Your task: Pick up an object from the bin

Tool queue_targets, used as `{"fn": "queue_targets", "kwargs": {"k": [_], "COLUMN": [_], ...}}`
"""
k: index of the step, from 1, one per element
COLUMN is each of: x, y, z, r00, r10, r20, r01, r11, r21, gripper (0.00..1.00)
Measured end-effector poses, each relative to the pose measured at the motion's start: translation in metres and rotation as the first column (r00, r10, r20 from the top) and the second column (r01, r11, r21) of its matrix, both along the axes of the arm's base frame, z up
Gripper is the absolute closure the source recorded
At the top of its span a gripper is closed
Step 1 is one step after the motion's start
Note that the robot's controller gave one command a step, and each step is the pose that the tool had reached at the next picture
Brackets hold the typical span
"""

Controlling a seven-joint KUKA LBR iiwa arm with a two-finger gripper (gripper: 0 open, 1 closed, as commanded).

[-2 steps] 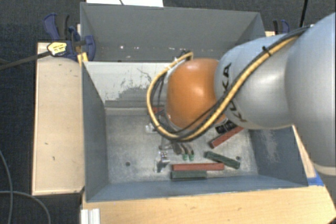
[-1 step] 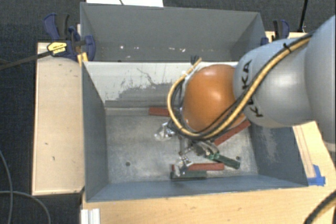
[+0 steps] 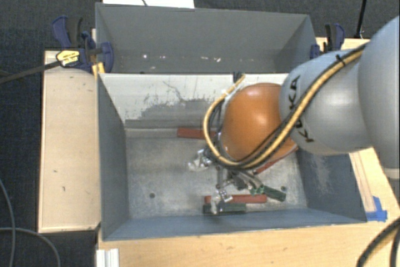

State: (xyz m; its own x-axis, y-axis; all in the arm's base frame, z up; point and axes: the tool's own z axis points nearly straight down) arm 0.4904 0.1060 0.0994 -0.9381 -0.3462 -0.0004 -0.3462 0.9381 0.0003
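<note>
Gripper (image 3: 220, 191) hangs low at 6 o'clock in the bin (image 3: 112, 153), right over a red bar (image 3: 247, 199) by the near wall, probably to close on it. A green piece (image 3: 275, 194) lies at its 3 o'clock. Whether it is open or closed cannot be told.
</note>
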Motion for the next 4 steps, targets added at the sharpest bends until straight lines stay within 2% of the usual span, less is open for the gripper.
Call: {"fn": "queue_targets", "kwargs": {"k": [1, 3, 4], "x": [0.006, 0.004, 0.027], "y": [-0.038, -0.038, -0.063], "z": [-0.023, -0.021, 0.003], "r00": [0.981, 0.981, 0.937], "r10": [0.194, 0.193, 0.349], "r20": [0.021, 0.018, 0.009], "r01": [-0.194, -0.193, -0.349], "r11": [0.981, 0.981, 0.937], "r21": [-0.002, -0.001, -0.003], "gripper": [1.0, 1.0, 1.0]}}
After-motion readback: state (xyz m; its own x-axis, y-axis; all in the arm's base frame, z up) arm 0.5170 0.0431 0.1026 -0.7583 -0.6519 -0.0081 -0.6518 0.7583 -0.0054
